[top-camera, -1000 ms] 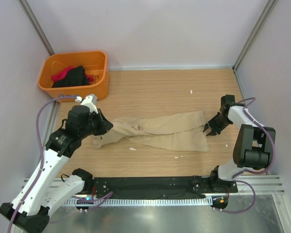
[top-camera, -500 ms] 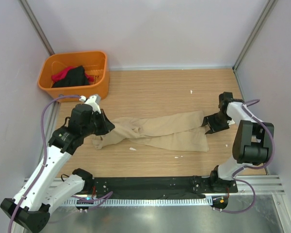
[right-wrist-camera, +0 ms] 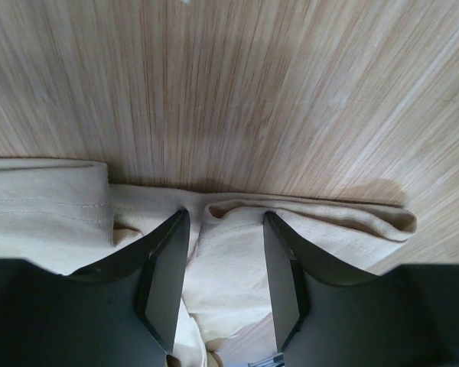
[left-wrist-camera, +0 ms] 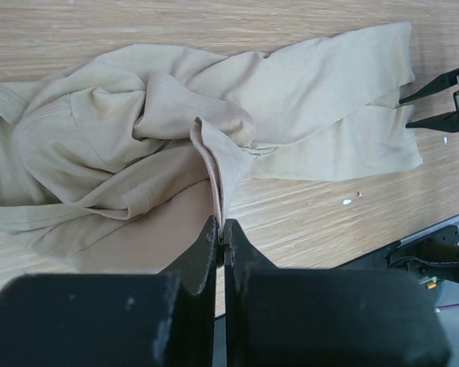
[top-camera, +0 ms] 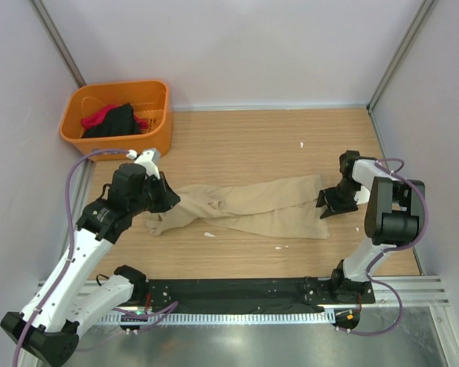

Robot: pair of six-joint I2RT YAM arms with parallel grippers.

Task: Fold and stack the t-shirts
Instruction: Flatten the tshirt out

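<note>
A tan t-shirt [top-camera: 260, 206] lies crumpled and stretched across the middle of the table. My left gripper [top-camera: 170, 200] is at its left end. In the left wrist view the gripper [left-wrist-camera: 220, 225] is shut on a raised fold of the tan cloth [left-wrist-camera: 138, 138]. My right gripper [top-camera: 327, 205] sits at the shirt's right edge. In the right wrist view it [right-wrist-camera: 226, 218] is open, with its fingers straddling a bunched hem of the tan shirt [right-wrist-camera: 229, 260]. A black t-shirt [top-camera: 113, 121] and a red t-shirt [top-camera: 99, 115] lie in the basket.
The orange plastic basket [top-camera: 149, 141] stands at the back left corner. Walls close in the table on the left, back and right. A black rail [top-camera: 229, 290] runs along the near edge between the arm bases. Small white specks [top-camera: 209, 235] lie on the wood.
My right gripper opened wider and came down onto the shirt's right edge. The left gripper kept its hold and stayed in place.
</note>
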